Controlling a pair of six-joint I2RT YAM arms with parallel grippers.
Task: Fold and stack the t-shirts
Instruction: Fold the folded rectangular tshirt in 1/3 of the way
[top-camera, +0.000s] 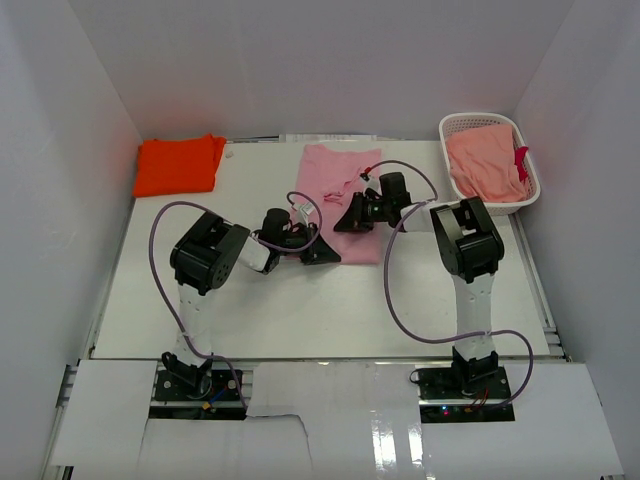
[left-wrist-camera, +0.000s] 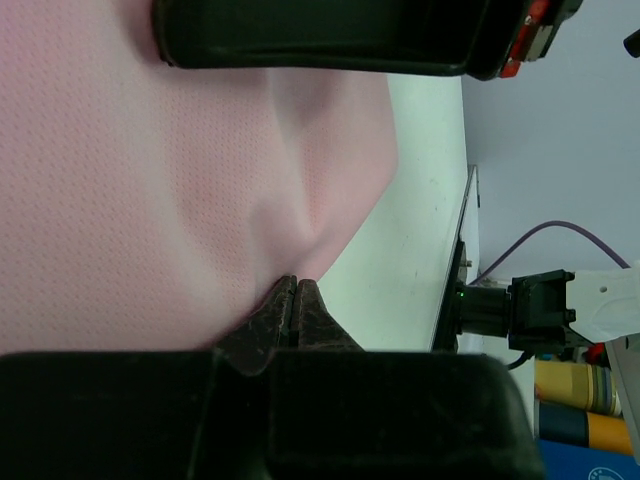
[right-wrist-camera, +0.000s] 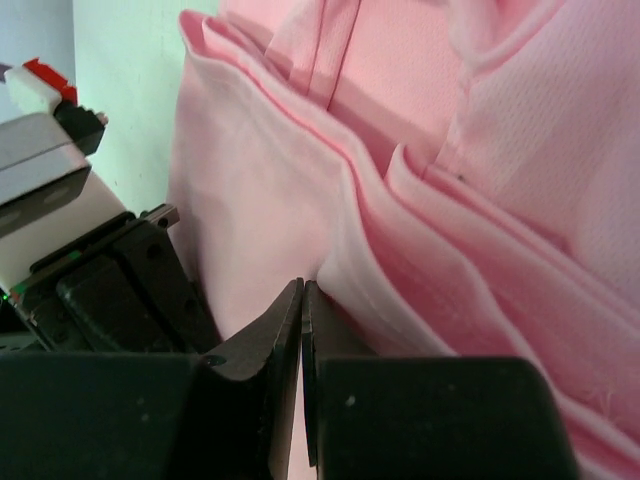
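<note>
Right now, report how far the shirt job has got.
Done: the orange shirt lies folded at the far left. In hand: the pink shirt, in the middle, is partly folded into a narrow strip, with the left gripper shut at its near end and the right gripper, also shut, moving over the cloth farther in. Left: finish that fold and stack it with the orange one. A peach cloth lies bunched in the basket.

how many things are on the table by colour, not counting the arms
orange t-shirt, folded, far left corner: 1
light pink t-shirt, middle: 1
salmon cloth, in the basket: 1
magenta scrap, at the basket's right side, too small to identify: 1
white basket, far right corner: 1
total: 5
</note>
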